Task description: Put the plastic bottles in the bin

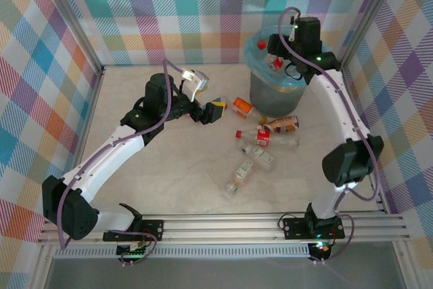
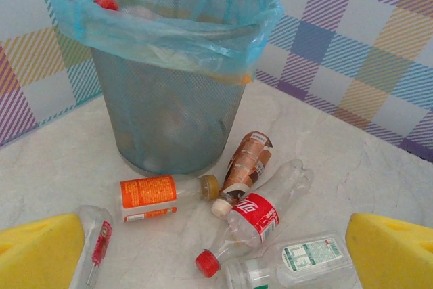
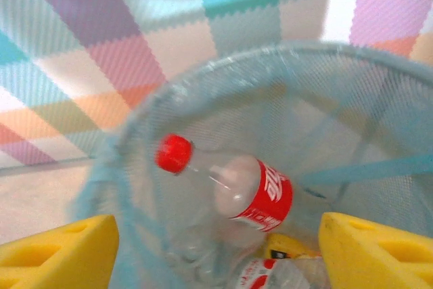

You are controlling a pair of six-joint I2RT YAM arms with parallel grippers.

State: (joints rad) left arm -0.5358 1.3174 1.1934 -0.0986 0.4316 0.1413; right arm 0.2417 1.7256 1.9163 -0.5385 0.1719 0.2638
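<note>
— How does the right claw (image 1: 277, 57) stand?

— Spread wide, with nothing between its yellow fingers (image 3: 57, 255). It hangs over the bin (image 1: 274, 96), whose blue-lined mouth opens directly beneath it.

— What lies under it?

— The red-capped bottle (image 3: 237, 191), clear with a red label, is down inside the bin, ahead of the fingertips. A second red-labelled bottle (image 3: 270, 277) lies closer in, between the fingers.

— And the left claw (image 1: 216, 110)?

— Also wide and empty, high over the table (image 2: 54, 167). The bin stands straight ahead of it. Between claw and bin lie the orange-labelled bottle (image 2: 149, 197) and the brown bottle (image 2: 245, 164), close together. The cola bottle (image 2: 257, 218) is nearer, with its red cap pointing back toward the claw. The green-and-white bottle (image 2: 301, 262) lies just beside that, toward one finger. The pink-labelled bottle (image 2: 96, 245) lies well below the other finger.
</note>
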